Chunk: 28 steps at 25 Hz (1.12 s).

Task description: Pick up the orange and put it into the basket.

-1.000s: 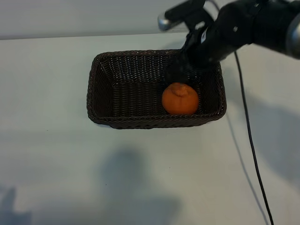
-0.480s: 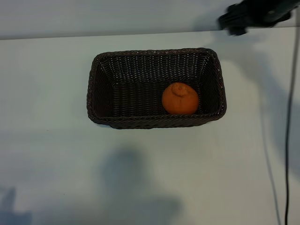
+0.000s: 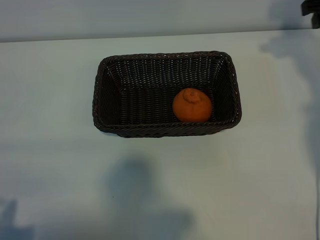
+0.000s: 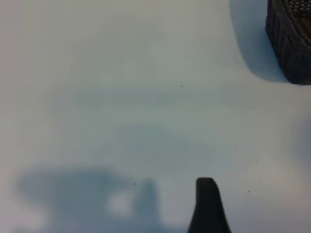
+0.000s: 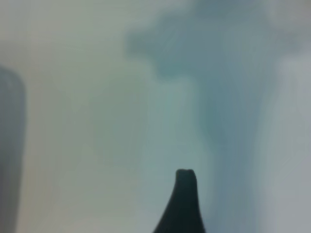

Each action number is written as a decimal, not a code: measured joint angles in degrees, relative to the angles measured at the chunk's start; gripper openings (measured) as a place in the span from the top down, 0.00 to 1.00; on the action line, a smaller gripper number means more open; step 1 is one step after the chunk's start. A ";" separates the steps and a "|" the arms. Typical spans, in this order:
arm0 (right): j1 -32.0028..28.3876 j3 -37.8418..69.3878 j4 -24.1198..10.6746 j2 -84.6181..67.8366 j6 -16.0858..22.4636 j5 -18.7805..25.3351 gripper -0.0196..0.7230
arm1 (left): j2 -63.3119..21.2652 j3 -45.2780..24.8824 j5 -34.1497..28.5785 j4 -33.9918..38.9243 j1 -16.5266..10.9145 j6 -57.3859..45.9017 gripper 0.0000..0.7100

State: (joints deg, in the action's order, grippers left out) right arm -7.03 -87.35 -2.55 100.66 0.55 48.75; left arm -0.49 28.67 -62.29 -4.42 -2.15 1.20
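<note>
The orange lies inside the dark woven basket, at its right end, with its knobbed stem end up. No gripper touches it. A dark bit of my right arm shows only at the far right corner of the exterior view, well away from the basket. In the right wrist view my right gripper is open over bare table, with one dark fingertip sharp and the other out of view. Of the left gripper only one dark finger shows, above bare table, with a corner of the basket farther off.
The basket stands in the middle of a pale table. Soft shadows of the arms fall on the table's near side and at its far right.
My right arm has drawn back from over the basket's right end to the far right corner, almost out of the exterior view. The orange and the basket have stayed put.
</note>
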 joint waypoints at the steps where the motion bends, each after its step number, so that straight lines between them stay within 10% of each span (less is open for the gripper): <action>1: -0.43 0.00 0.05 -0.65 0.00 0.02 0.17 | 0.00 0.00 0.00 0.00 0.00 0.00 0.29; 28: -1.05 0.00 -0.33 -34.34 0.27 14.56 0.17 | 0.00 0.00 0.00 0.00 0.00 -0.06 0.29</action>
State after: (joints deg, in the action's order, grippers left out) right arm -8.07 -87.35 -2.88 66.32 0.82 63.31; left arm -0.49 28.67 -62.29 -4.42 -2.15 1.14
